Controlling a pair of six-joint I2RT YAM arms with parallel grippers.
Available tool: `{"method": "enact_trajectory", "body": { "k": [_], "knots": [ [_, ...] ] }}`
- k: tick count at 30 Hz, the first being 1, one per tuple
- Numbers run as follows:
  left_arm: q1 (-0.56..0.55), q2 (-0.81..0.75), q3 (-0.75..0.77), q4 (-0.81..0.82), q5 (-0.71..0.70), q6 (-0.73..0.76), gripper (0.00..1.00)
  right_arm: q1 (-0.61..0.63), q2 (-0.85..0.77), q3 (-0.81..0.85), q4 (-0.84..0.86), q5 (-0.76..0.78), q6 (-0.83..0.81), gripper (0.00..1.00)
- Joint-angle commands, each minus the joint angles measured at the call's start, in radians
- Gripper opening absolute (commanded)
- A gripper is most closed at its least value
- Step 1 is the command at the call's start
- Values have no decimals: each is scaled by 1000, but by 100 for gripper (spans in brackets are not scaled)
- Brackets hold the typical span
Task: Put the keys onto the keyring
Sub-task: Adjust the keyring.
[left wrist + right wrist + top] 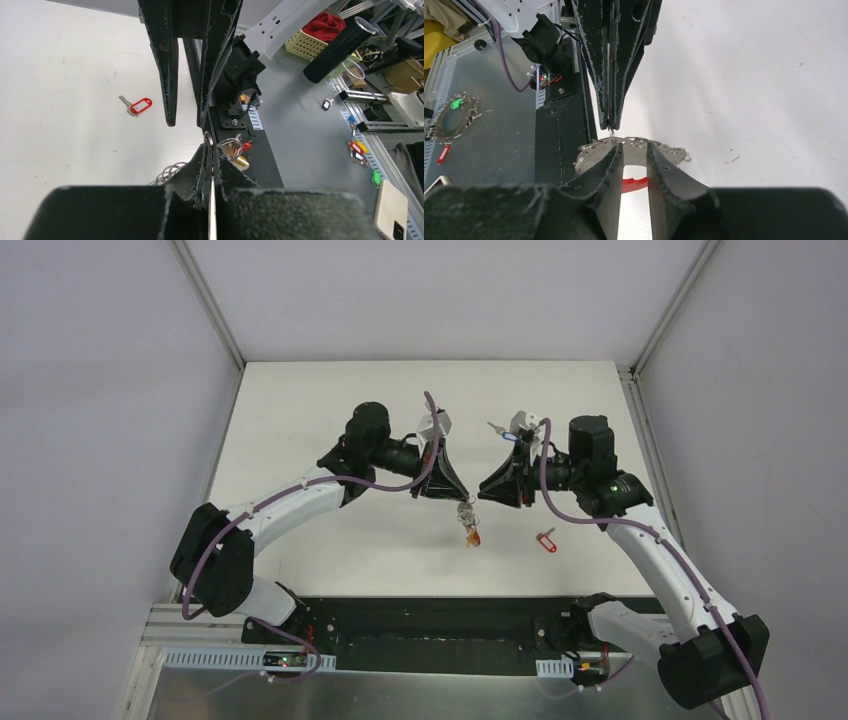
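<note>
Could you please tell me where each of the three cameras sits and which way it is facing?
Top external: above and behind the robot, looking down on the table; shows the left arm and right arm, left gripper facing right gripper.
Left wrist: on the left arm, looking past its own shut fingers at the right gripper's open jaws.
Right wrist: on the right arm, looking past its own open fingers at the keyring.
Shared: top and left wrist both show the red-tagged key.
</note>
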Motion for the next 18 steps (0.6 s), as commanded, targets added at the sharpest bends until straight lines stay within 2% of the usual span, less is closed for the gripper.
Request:
{"method": "enact_trajectory", "body": {
  "k": [1, 6, 18],
  "knots": [
    [0, -11, 2, 85, 40, -25, 0, -3, 11, 27, 27, -42, -22, 26],
    [0, -9, 4, 92, 28, -32, 0, 0, 14, 22, 13, -102, -45, 27],
    [0, 8, 2, 138, 9, -82, 0, 2, 2, 4, -6, -123, -77, 30]
  ]
}}
